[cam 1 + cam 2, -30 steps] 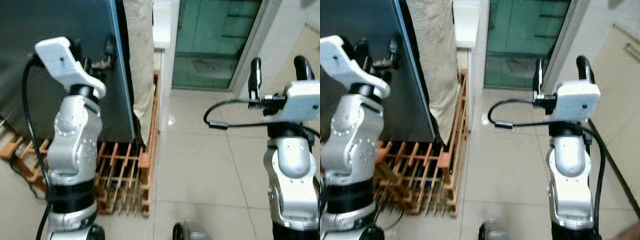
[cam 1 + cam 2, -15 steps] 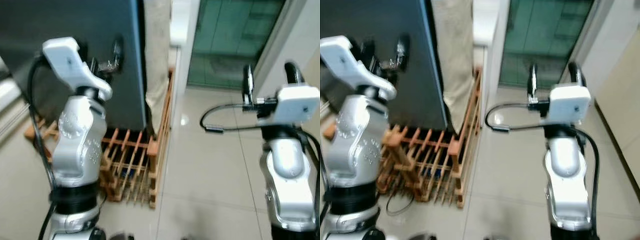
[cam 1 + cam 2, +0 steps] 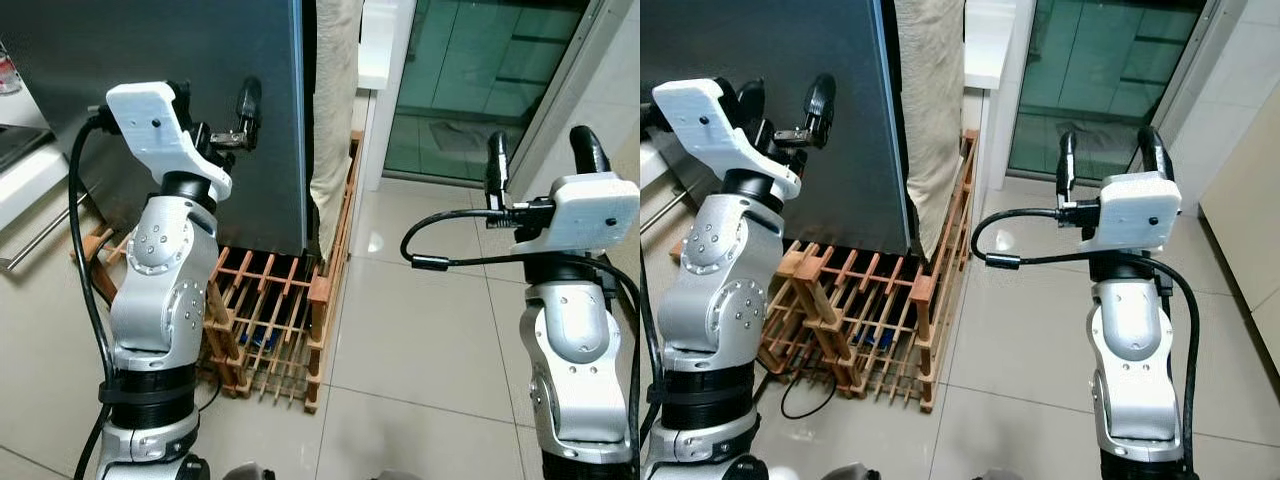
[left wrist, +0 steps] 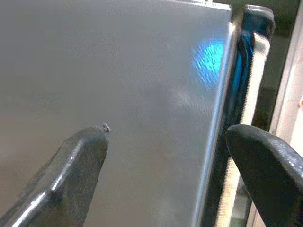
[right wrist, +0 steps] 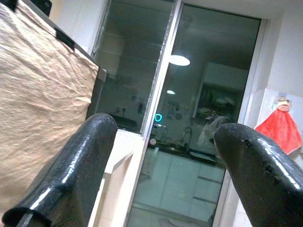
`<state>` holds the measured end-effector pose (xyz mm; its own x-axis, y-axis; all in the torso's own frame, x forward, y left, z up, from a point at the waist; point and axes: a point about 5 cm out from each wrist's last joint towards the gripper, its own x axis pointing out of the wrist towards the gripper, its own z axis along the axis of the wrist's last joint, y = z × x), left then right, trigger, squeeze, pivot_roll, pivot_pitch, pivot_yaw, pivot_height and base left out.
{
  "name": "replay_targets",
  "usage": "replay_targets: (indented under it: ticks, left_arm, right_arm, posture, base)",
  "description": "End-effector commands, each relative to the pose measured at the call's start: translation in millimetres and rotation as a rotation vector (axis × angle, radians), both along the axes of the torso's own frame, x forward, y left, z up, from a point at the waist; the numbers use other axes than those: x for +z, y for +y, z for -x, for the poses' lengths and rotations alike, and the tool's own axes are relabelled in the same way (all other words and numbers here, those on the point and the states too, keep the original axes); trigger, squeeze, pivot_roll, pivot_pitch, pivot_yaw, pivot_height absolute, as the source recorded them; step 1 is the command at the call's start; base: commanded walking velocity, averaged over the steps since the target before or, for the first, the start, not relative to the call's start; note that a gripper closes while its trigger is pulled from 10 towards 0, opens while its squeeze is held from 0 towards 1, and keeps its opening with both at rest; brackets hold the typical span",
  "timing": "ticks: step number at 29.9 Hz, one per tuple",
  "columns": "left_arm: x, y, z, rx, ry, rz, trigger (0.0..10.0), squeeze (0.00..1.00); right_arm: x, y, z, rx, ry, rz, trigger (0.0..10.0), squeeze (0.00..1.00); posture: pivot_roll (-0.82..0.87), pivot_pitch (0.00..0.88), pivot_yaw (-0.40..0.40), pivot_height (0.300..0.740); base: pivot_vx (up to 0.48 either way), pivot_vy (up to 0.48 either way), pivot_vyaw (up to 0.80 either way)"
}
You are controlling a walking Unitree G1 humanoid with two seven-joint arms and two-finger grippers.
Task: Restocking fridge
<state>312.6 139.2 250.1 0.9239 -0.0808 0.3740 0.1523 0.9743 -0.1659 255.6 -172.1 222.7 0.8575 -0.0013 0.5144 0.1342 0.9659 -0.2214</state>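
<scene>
The dark grey fridge (image 3: 150, 40) stands at the left, its door shut, with its right edge (image 4: 215, 142) close in the left wrist view. My left gripper (image 3: 215, 105) is raised just in front of the fridge's face near that edge, fingers (image 4: 71, 170) open and empty. My right gripper (image 3: 540, 160) is held up over the tiled floor to the right, well away from the fridge. Its fingers (image 5: 80, 161) are spread open with nothing between them.
A wooden slatted rack (image 3: 270, 310) lies on the floor at the fridge's foot. A beige cloth (image 3: 335, 100) hangs beside the fridge edge. A glass door (image 3: 470, 80) is behind, a white counter (image 3: 25, 170) at far left, open tile floor (image 3: 420, 340) on the right.
The camera has shifted, so the fridge and rack sit further right and the white counter has come into view. Both arms hold about the same raised pose, fingers still open.
</scene>
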Motion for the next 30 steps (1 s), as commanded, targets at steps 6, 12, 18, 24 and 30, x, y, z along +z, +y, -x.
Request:
replay_targets:
  ticks: [6, 12, 18, 24, 30]
  left_arm:
    - [6.2, -6.3, -3.5, -0.016, -0.018, 0.028, 10.0, 0.0]
    - [6.8, -9.3, -3.7, -0.015, -0.025, 0.004, 10.0, 0.0]
    - [6.8, -11.1, -3.8, -0.022, -0.027, -0.023, 10.0, 0.0]
    - [8.2, -12.4, -2.6, -0.033, -0.033, -0.02, 10.0, 0.0]
    - [10.2, -12.4, -2.2, -0.031, -0.04, -0.011, 10.0, 0.0]
  right_arm:
    - [3.7, -2.6, 1.2, -0.01, -0.018, 0.01, 10.0, 0.0]
    - [2.9, -2.9, 1.3, -0.019, -0.014, 0.015, 10.0, 0.0]
    - [1.5, -3.2, 1.3, -0.019, -0.01, 0.009, 10.0, 0.0]
    - [1.2, -2.3, 1.2, -0.018, -0.009, 0.01, 10.0, 0.0]
    - [1.2, -2.2, 1.2, -0.019, -0.011, 0.011, 10.0, 0.0]
  posture:
    - [-0.17, 0.0, 0.014, 0.711]
    - [-0.17, 0.0, 0.015, 0.711]
    - [-0.17, 0.0, 0.019, 0.711]
    - [-0.17, 0.0, 0.019, 0.711]
    - [-0.17, 0.0, 0.019, 0.711]
  base:
    - [0.229, -0.316, 0.0]
    - [0.0, 0.0, 0.4]
    - [0.0, 0.0, 0.26]
    - [0.04, -0.308, 0.0]
    - [0.288, -0.381, 0.0]
